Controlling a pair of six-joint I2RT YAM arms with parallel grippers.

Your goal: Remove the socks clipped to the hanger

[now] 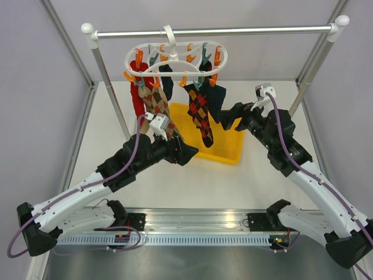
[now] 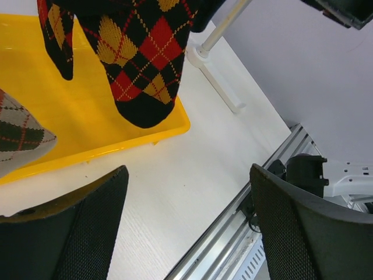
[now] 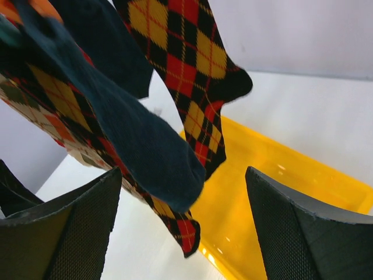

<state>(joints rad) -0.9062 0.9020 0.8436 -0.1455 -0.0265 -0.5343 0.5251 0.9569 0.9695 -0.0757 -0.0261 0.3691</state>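
The white oval hanger point(image 1: 175, 58) hangs by its hook from the silver rail, with orange and teal pegs. Several socks hang clipped to it: a red one point(image 1: 138, 96), a brown argyle one point(image 1: 157, 104), a black, red and yellow argyle one point(image 1: 201, 114) and a dark navy one point(image 1: 217, 96). My left gripper point(image 1: 187, 154) is open and empty, well above the table; its view shows the argyle sock's toe point(image 2: 143, 58) ahead of its gripper point(image 2: 189, 175). My right gripper point(image 1: 223, 115) is open, with the navy sock's toe point(image 3: 134, 134) hanging just ahead of the gap point(image 3: 183, 175), not gripped.
A yellow tray point(image 1: 227, 150) lies on the white table under the socks, also in the left wrist view point(image 2: 70, 111) and the right wrist view point(image 3: 274, 175). The rail's uprights point(image 1: 108, 81) stand left and right. A metal rail point(image 1: 192, 224) runs along the near edge.
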